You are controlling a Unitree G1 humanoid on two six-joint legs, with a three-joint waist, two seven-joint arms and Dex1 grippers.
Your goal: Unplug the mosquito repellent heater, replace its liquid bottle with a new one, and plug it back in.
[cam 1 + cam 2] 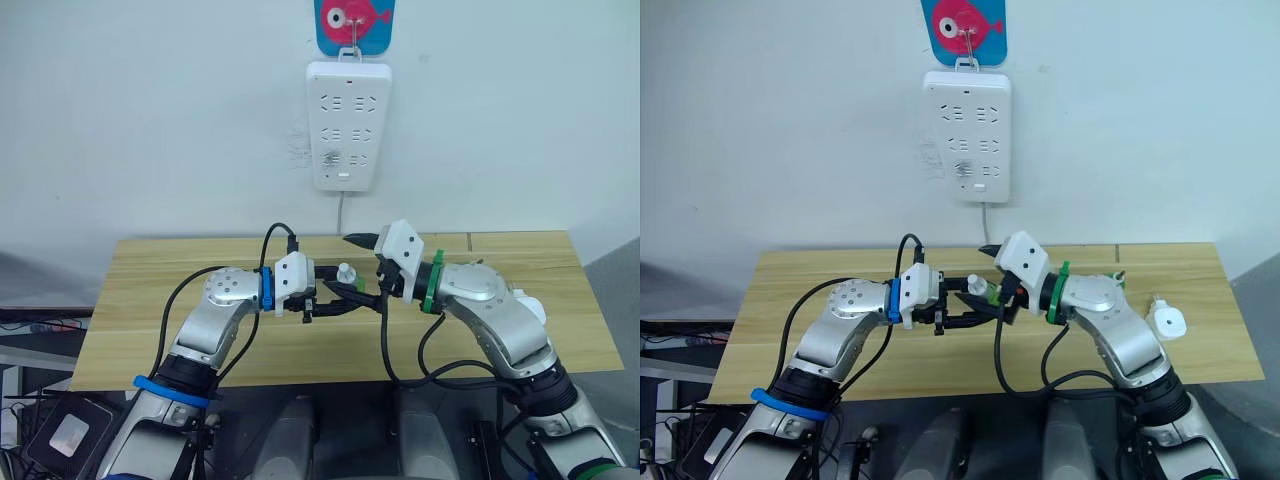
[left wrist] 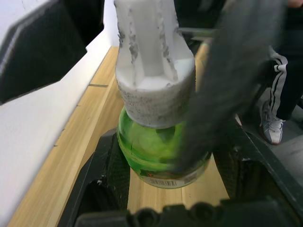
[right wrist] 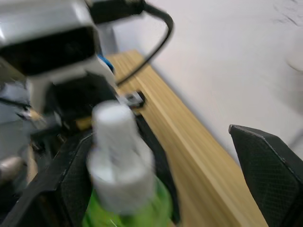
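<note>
Left gripper (image 1: 335, 300) clamps green liquid bottle (image 2: 158, 151) over table (image 1: 150, 290); right gripper (image 3: 156, 184) spread wide around its white cap (image 3: 118, 161). Heater (image 1: 1167, 322) lies apart.

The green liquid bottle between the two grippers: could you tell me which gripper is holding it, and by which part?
The left gripper holds the green liquid bottle by its round lower body, white cap pointing out. The right gripper is open beside it, not gripping.
</note>
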